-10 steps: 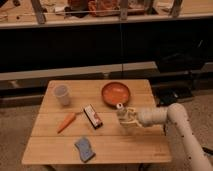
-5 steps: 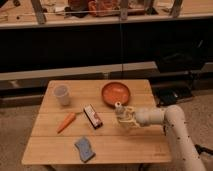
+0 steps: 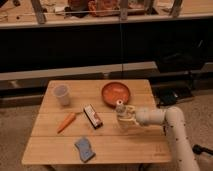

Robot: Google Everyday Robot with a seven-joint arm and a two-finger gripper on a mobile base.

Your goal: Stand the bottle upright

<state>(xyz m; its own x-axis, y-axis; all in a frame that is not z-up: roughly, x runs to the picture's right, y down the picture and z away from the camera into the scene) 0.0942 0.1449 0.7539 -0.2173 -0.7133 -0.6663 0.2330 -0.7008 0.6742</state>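
Note:
The bottle (image 3: 120,111) is small and whitish with a white cap on top. It stands roughly upright on the wooden table (image 3: 125,145), just in front of the orange plate (image 3: 116,93). My gripper (image 3: 125,115) comes in from the right at the end of the white arm (image 3: 170,125) and is closed at the bottle. Most of the bottle's lower part is hidden by the gripper.
A translucent white cup (image 3: 61,94) stands at the table's back left. An orange carrot (image 3: 66,121) lies at the left, a dark snack bar (image 3: 92,116) in the middle, a blue sponge (image 3: 84,148) near the front edge. Dark shelving runs behind the table.
The gripper and bottle have shifted very slightly; the bottle stays upright in front of the plate. Nothing else moved.

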